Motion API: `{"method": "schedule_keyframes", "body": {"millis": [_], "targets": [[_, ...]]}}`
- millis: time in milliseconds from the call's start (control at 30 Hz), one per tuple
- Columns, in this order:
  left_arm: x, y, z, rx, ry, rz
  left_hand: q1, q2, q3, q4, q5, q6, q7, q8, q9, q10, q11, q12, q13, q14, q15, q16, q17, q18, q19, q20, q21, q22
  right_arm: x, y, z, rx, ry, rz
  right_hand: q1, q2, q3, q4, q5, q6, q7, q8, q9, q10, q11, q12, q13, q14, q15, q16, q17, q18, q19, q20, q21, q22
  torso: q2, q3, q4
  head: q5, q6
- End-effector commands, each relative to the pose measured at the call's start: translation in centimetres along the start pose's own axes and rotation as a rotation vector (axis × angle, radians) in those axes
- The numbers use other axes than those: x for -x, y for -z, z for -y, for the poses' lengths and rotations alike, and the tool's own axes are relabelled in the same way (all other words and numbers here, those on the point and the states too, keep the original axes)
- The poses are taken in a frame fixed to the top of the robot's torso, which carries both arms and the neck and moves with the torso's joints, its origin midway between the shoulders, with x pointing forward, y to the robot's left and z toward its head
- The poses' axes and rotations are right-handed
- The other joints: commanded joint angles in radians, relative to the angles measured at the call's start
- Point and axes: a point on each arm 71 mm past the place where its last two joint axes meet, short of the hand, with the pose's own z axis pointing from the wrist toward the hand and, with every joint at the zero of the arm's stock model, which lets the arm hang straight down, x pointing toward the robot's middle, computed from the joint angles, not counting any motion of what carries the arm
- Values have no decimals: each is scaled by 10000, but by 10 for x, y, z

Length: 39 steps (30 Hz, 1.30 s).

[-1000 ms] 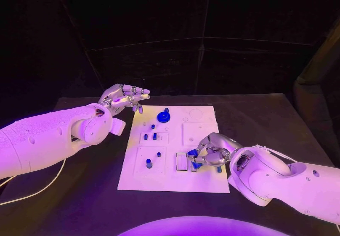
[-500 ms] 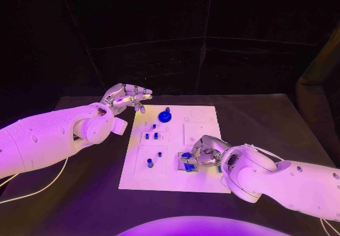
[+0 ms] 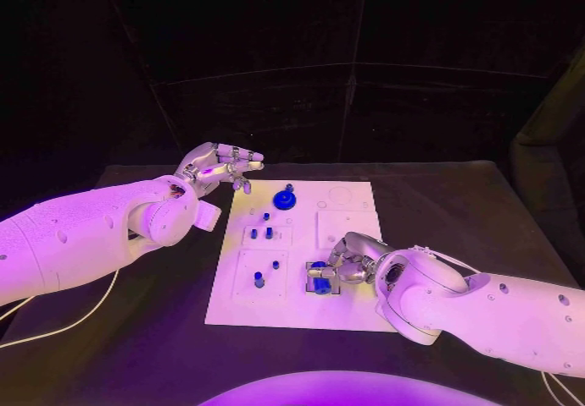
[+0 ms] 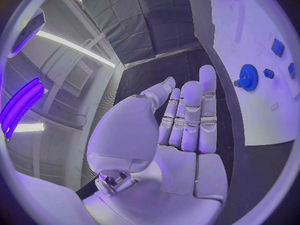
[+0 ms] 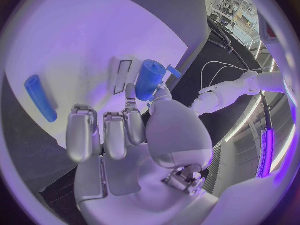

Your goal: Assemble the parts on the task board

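Parts [image 3: 264,233] of the job are spread over the white board [image 3: 347,317], which lies flat in the middle of the black worktop [image 3: 463,211]. I pinch a blue cylinder [image 3: 319,276] in my right hand [image 3: 347,262], thumb against a finger, just over the slotted pocket [image 5: 122,75] near the board's 5 o'clock corner; whether it has touched down there I cannot tell. My left hand [image 3: 220,169] hangs beyond the board's 11 o'clock corner, fingers straight and apart, nothing in it. A blue gear [image 3: 284,200] already stands at the board's 12 o'clock end, and several short pegs sit upright in the middle blocks and toward 7 o'clock. From my right wrist I also see a loose blue rod [image 5: 39,98] lying flat on the board. I judge the work part done: the cylinder and that rod are yet to be seated. Around the worktop the room is dark, draped in black cloth.
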Motion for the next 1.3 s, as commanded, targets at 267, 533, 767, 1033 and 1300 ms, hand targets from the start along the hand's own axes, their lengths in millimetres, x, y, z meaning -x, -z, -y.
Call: {"method": "schedule_keyframes", "body": {"millis": [267, 533, 767, 1033, 1300], "targets": [[-1, 0, 2, -50, 67, -91, 3, -49, 35, -5, 25, -47, 33, 50, -7, -68, 23, 40, -16, -62, -13, -52, -9, 133, -75, -17, -62, -10, 3, -1, 0, -45, 280, 296, -892, -848, 539, 31, -1259, -95, 45, -14, 161, -62, -42, -222, 738, 685, -26, -49, 640, -61, 152, -39, -92, -22, 3, 7, -19, 36, -10], [-1, 0, 1, -43, 72, -103, 3, -49, 35, -5, 25, -47, 33, 50, -7, -68, 23, 40, -16, -62, -13, -52, -9, 133, -75, -17, -62, -10, 3, 2, -1, 202, 261, 272, -868, -827, 896, 3, -1167, -86, 39, -2, 218, -59, -50, -257, 746, 685, -28, -59, 634, -65, 160, -40, -84, 5, 4, 18, -12, 40, -20], [-1, 0, 1, -19, 78, -120, 3, -49, 35, -5, 25, -47, 33, 50, -7, -68, 23, 40, -16, -62, -13, -52, -9, 133, -75, -17, -62, -10, 2, 7, -2, 570, 452, 26, 1234, -580, 1290, -1054, -497, 0, 15, 46, 329, -14, -80, -244, 821, 708, -56, -16, 759, -88, 192, -63, -29, 118, -7, 10, -31, 73, -38], [-1, -1, 1, 2, 77, -121, 12, -27, 49, -12, 26, -52, 29, 59, -7, -84, 20, 58, -18, -76, -13, -58, -47, 134, -73, -17, -77, -23, 4, 6, -2, 636, 817, 159, 1703, -476, 1349, -1436, -676, 54, 19, 52, 362, -3, -77, -261, 834, 722, -51, 18, 849, -110, 224, -62, 28, 227, 2, 8, -4, 46, -35], [-1, -1, 1, 16, 72, -110, 12, -27, 49, -12, 26, -52, 29, 59, -7, -84, 20, 58, -18, -76, -13, -58, -47, 134, -73, -17, -77, -23, 6, 3, 0, 585, 900, 415, 1611, -358, 1314, -1407, -629, 84, 21, 47, 368, -3, -75, -281, 829, 722, -49, 20, 857, -112, 225, -60, 34, 237, 4, 8, -1, 38, -42]]}}
